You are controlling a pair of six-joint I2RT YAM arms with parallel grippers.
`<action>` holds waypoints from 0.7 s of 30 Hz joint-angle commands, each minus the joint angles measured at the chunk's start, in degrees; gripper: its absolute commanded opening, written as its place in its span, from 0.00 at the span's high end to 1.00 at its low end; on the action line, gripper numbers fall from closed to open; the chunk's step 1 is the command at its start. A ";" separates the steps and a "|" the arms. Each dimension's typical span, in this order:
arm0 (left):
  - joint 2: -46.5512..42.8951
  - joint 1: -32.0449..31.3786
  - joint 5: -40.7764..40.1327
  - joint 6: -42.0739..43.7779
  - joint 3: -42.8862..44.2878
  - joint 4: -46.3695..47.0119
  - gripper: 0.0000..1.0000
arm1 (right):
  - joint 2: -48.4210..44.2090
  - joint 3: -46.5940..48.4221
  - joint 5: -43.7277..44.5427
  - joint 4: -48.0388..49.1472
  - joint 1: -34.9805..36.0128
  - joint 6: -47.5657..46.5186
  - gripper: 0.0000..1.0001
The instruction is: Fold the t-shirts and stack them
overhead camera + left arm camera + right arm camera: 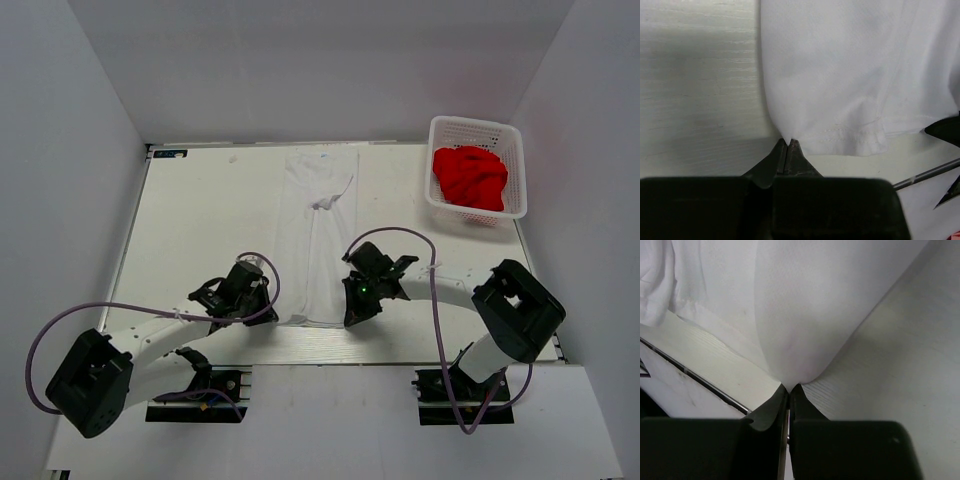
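Observation:
The white t-shirt (318,235) lies as a long narrow strip down the middle of the table, from the far edge to a little short of the near edge. My left gripper (262,312) is shut on its near left corner (790,131). My right gripper (352,316) is shut on its near right corner (790,360), and the cloth rises in a fold from the jaws. The red t-shirt (469,177) lies crumpled in the white basket (510,135) at the far right.
The table's near edge with a metal strip (695,380) runs just on the near side of both grippers. Grey walls stand on the left, far and right sides. Purple cables loop from each arm.

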 commanded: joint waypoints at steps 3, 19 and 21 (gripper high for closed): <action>-4.47 -0.32 1.35 2.45 2.15 1.34 1.00 | -1.19 5.07 2.59 1.90 0.07 -2.51 1.00; 8.43 1.00 -17.28 8.16 25.07 0.90 1.00 | 4.43 27.64 25.79 -8.12 -5.37 -6.11 1.00; 13.61 1.52 -19.91 10.43 30.61 0.37 1.00 | 6.97 31.95 26.23 -9.26 -6.95 -6.46 1.00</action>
